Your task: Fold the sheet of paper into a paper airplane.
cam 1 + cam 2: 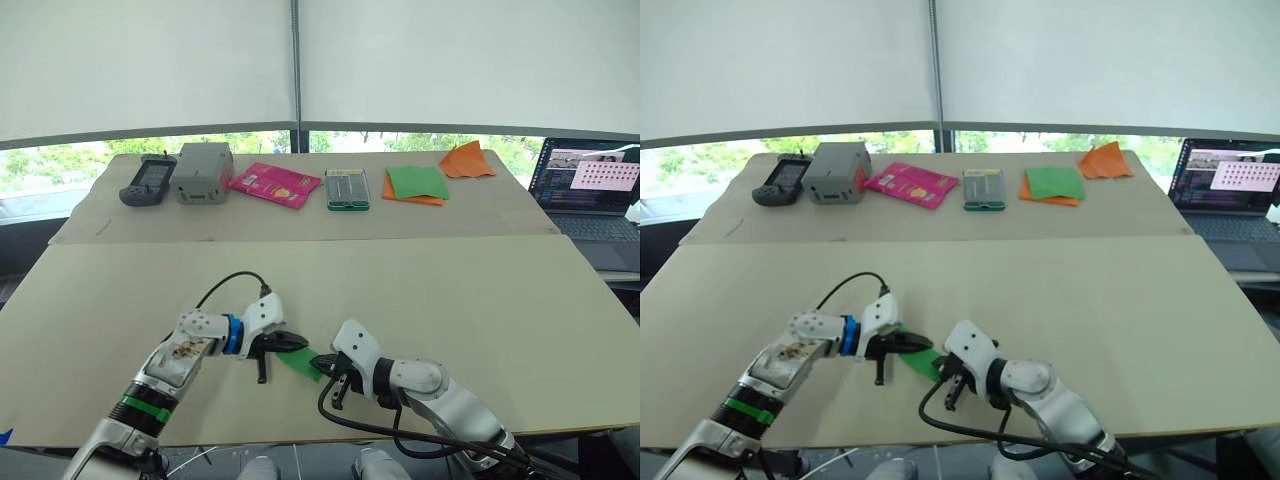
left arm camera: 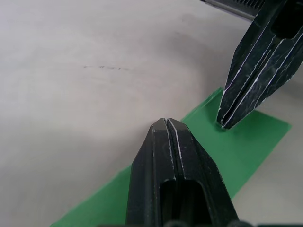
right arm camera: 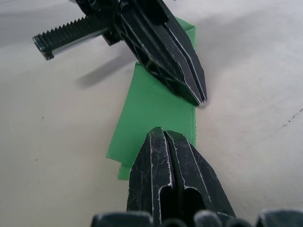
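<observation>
Far left on the back table (image 1: 300, 222) lie a dark handheld device (image 1: 148, 181) and a grey box (image 1: 203, 172), then a pink packet (image 1: 276, 184), a small green-edged case (image 1: 348, 189), a green sheet on orange paper (image 1: 418, 184) and crumpled orange paper (image 1: 467, 160); a laptop (image 1: 590, 187) sits at the far right. None of these shows as an open container with contents; what the case or box holds cannot be told.

On the near table (image 1: 500, 320), the left gripper (image 1: 285, 343) is clenched, its two fingers pressed together with nothing between them, the tip resting on the sheet of paper (image 1: 299, 362). The sheet lies flat near the front edge, already folded into a narrow green strip, running between the two grippers. The right gripper (image 1: 326, 362) is clenched too, fingers shut on themselves, its tip pressing down on the other end of the strip, close to the left one.

Judging from this, both tips serve as pressing tools to hold or sharpen a crease. The risks: the strip is thin and slick, so any sideways drag from one tip could slide it across the table and skew the fold; uneven pressure could let layers spring open; and the two tips stand so close that they might collide. With both grippers shut, lifting an edge for the next fold will need one to open first, and that release could let the paper shift.
</observation>
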`<state>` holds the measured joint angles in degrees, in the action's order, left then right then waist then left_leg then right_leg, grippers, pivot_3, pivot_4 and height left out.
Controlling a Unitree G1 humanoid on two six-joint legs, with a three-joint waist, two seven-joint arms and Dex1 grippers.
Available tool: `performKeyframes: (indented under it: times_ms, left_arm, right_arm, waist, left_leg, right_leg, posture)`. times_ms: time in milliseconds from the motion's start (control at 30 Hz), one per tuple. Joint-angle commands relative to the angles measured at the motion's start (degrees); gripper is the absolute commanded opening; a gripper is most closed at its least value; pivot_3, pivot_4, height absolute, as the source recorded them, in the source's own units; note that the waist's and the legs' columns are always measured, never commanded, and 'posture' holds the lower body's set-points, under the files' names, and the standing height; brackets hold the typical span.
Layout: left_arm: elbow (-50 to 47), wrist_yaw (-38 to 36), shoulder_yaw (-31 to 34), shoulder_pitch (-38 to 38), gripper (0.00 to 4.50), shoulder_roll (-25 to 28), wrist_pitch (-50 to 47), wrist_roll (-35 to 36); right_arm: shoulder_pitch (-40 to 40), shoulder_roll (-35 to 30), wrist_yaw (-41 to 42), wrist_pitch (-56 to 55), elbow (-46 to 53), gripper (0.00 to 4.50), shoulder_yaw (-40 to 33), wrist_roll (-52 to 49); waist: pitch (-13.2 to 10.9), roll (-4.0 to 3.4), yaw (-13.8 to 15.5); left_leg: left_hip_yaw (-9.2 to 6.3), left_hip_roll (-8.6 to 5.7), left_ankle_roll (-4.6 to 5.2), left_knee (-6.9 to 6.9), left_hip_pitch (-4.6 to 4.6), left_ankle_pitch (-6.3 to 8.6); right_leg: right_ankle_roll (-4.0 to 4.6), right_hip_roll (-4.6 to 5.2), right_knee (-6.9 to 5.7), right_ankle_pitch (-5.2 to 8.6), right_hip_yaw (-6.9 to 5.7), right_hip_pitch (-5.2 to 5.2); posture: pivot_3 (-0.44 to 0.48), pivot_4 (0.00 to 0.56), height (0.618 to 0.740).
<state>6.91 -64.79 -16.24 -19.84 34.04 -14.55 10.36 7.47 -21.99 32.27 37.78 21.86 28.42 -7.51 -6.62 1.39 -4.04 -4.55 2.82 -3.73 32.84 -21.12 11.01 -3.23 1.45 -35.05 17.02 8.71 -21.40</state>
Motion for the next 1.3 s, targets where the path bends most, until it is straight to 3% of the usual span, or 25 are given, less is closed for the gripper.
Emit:
performKeyframes:
  times_ms: [33,1300]
  left_arm:
    - [3.14,0.28,0.95,0.68,0.00,2.29,0.23,-2.06]
    - [13.02,2.02,4.62,0.57,0.00,3.52,4.79,-3.35]
  right_arm:
    - [-1.63,-1.32,-1.08,4.70,-4.26,0.02,0.33,1.63]
    - [-1.88,-2.33,-0.31,6.02,-2.62,0.02,0.50,1.22]
  waist:
    - [0.01,-0.02,0.02]
    - [0.17,-0.09,0.09]
  left_leg:
    - [0.00,0.00,0.00,0.00,0.00,0.00]
    - [0.01,0.00,-0.14,0.00,0.00,0.08]
  right_leg:
    - [0.00,0.00,0.00,0.00,0.00,0.00]
    - [0.00,0.03,0.01,0.00,0.00,0.00]
  posture:
    - [0.000,0.150,0.740]
    - [0.000,0.150,0.740]
